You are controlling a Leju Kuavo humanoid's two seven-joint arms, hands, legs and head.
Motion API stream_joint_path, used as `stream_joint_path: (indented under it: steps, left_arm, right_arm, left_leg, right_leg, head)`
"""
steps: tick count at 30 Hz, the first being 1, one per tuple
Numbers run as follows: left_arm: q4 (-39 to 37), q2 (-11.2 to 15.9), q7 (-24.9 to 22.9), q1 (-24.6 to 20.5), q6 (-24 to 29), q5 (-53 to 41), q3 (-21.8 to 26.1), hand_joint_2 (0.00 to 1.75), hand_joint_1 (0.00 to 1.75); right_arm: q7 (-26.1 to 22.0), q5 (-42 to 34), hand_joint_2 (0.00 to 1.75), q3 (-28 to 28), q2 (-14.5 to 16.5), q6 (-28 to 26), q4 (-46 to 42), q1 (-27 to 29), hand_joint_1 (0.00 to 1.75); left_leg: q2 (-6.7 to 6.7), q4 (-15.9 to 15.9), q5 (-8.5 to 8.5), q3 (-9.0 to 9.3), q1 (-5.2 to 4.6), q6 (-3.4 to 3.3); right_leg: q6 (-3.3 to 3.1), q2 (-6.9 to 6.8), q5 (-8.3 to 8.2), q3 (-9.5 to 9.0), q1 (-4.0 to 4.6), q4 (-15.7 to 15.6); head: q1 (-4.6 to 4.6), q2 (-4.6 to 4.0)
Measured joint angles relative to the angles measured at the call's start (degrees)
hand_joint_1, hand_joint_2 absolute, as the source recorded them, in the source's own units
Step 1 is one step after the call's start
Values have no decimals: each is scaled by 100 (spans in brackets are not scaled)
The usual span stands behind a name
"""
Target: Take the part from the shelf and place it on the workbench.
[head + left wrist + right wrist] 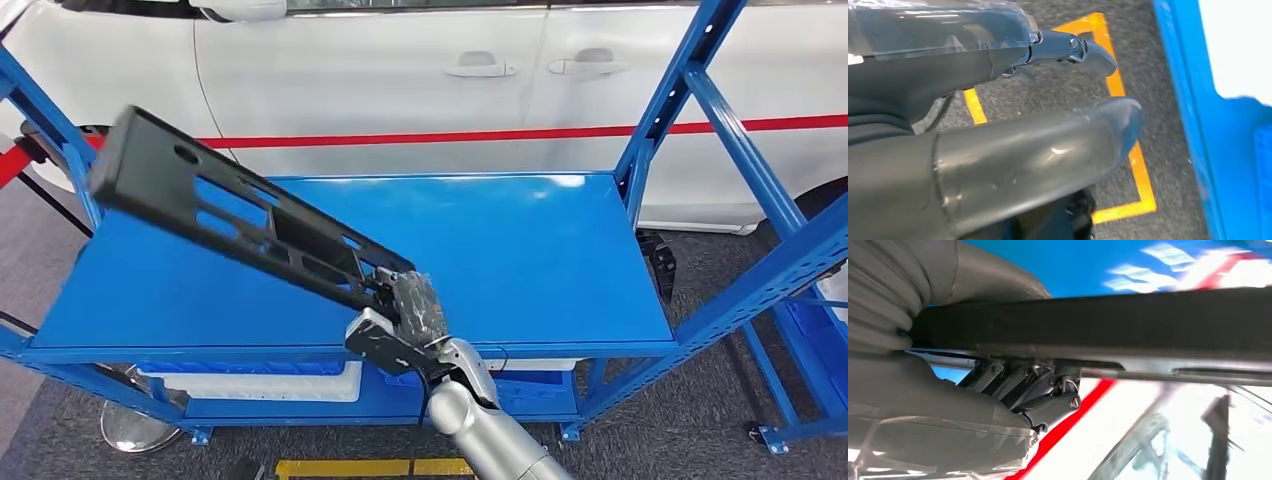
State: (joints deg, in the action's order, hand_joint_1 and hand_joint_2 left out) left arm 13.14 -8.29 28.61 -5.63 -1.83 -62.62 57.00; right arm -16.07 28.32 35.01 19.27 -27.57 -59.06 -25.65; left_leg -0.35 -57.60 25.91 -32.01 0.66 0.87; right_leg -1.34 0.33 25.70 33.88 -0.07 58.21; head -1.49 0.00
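You have the part (235, 214) in the right hand (412, 305) already, so the take looks done; what is left, as far as you can judge, is the carry and the set-down on the workbench, and no workbench can be told for sure in these views. The part is a long black metal bracket with cut-out slots; in the head view it is up in the air, tilted, its far end raised toward the upper left over the blue shelf (560, 260), its near end at the hand; it does not rest on the shelf's blue surface.

Look at the right wrist view: the bracket (1128, 322) runs as a dark bar straight across the hand; the dark fingers (1040, 390) are curled up against one side of it, the grey thumb (988, 275) sits on the other side, so the part is clamped between them at its end, not at its middle; you should expect the long free end to lever on that hold.

Your left hand (1038, 125) hangs low over the grey floor with its yellow marking tape (1120, 85), beside the blue frame (1188, 125); its thumb and dark fingers (1073, 50) stand apart with nothing between them, so it holds nothing. A white car (420, 70) behind a red barrier belt stands behind the shelf.
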Motion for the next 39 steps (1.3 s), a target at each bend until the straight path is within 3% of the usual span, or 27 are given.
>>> stream_joint_path:
  steps: [3,6,7,8,9,12,14,17,19,21,23,24,25,27,29,31,33,35,37,38,39]
  left_arm:
    - [-1,5,39,84,10,37,67,0,0]
    - [0,8,47,106,15,38,117,0,0]
    - [0,9,47,110,22,39,137,0,0]
    - [0,9,46,112,32,40,153,0,0]
    - [0,9,46,113,44,41,165,0,0]
    - [0,9,46,114,61,41,186,0,0]
    - [0,9,47,115,61,40,198,0,0]
    - [-1,13,51,115,68,54,213,0,0]
    - [-1,13,62,114,84,95,235,87,0]
    - [-1,10,76,124,125,135,283,175,0]
    - [0,13,91,147,197,144,327,175,0]
    - [0,14,103,158,228,153,342,175,0]
    - [0,14,117,165,256,183,367,175,0]
    - [0,14,128,166,326,270,444,175,0]
    - [0,13,94,162,425,345,533,175,0]
    - [0,9,33,172,500,422,627,175,0]
    - [0,-14,-18,185,544,504,734,175,0]
    - [0,-44,-44,190,576,547,827,175,0]
    - [0,-57,-68,191,600,556,901,175,0]
    - [0,-61,-79,192,606,557,932,175,0]
    - [0,-66,-91,191,609,560,965,175,0]
  right_arm:
    - [55,-705,175,7,-173,257,-1289,264,175]
    - [73,-849,175,7,-363,321,-2090,416,175]
    - [41,-887,175,7,-413,324,-2257,482,175]
    - [-7,-935,175,7,-457,320,-2387,543,175]
    - [-64,-990,175,7,-495,314,-2513,591,175]
    - [-141,-1101,175,7,-584,319,-2867,641,175]
    - [-141,-1124,175,7,-624,329,-3040,651,175]
    - [-151,-1211,175,7,-674,354,-3216,688,175]
    - [-211,-1383,175,3,-713,376,-3379,744,175]
    - [-319,-1622,175,-24,-799,426,-3627,873,175]
    - [-429,-1897,175,-98,-925,533,-3890,1087,175]
    - [-482,-2017,175,-147,-982,585,-4010,1216,175]
    - [-540,-2105,175,-200,-1028,623,-4125,1352,175]
    - [-672,-2184,175,-293,-1096,658,-4336,1658,175]
    - [-834,-2203,175,-357,-1170,726,-4511,1998,175]
    - [-1047,-2271,175,-427,-1244,872,-4661,2440,175]
    - [-1384,-2433,175,-556,-1294,1077,-4807,2998,175]
    - [-1809,-2625,175,-741,-1322,1352,-4924,3538,175]
    - [-2118,-2800,175,-955,-1329,1658,-5006,3977,175]
    - [-2190,-2862,175,-1054,-1327,1780,-5038,4143,175]
    - [-2233,-2908,175,-1167,-1313,1894,-5075,4293,175]
  left_leg:
    - [4,55,-58,-15,31,-121]
    - [11,75,-73,-25,34,-188]
    - [11,71,-71,-29,30,-191]
    - [10,66,-67,-31,27,-193]
    - [7,57,-61,-30,25,-191]
    - [-2,6,-15,-24,13,-148]
    - [-4,-26,14,-40,-5,-93]
    - [-3,-42,49,-39,-1,-1]
    - [2,-343,261,-158,8,57]
    - [6,-1046,630,-476,21,102]
    - [8,-1609,801,-745,28,124]
    - [8,-1617,731,-755,28,123]
    - [9,-1363,549,-637,29,112]
    - [8,-541,180,-242,16,59]
    - [1,-70,53,-12,-16,-6]
    - [-11,-29,40,6,-40,-61]
    - [-10,39,-19,25,-13,-137]
    - [0,99,-70,21,12,-209]
    - [10,92,-88,-26,5,-234]
    - [16,81,-96,-50,4,-232]
    - [22,64,-106,-78,4,-225]
  right_leg:
    - [100,-4,123,82,-11,150]
    - [145,-5,658,551,-20,1143]
    - [152,-5,775,720,-23,1481]
    - [154,-6,788,812,-24,1648]
    - [147,-6,671,779,-26,1564]
    - [87,-6,114,244,-13,453]
    - [46,0,22,72,5,71]
    - [-29,6,18,63,6,34]
    - [-86,-8,7,43,-25,2]
    - [-120,-28,16,36,-28,1]
    - [-130,-40,30,34,-20,12]
    - [-129,-40,39,30,-18,21]
    - [-124,-36,52,20,-18,30]
    - [-98,-29,80,-8,-9,42]
    - [-50,-27,86,-14,-1,46]
    - [8,-32,66,-17,-5,35]
    - [68,-31,152,-10,-9,95]
    - [117,-22,500,168,-17,540]
    - [149,-20,903,472,-32,1268]
    - [164,-21,999,565,-43,1518]
    - [179,-24,983,547,-59,1561]
  head:
    - [19,0]
    - [58,0]
    - [61,0]
    - [62,0]
    - [63,0]
    - [69,0]
    - [68,0]
    - [68,0]
    - [37,0]
    - [2,0]
    - [-1,0]
    - [-2,0]
    - [-2,0]
    - [0,0]
    - [1,0]
    - [1,0]
    - [9,0]
    - [37,0]
    - [59,0]
    - [61,0]
    - [61,0]
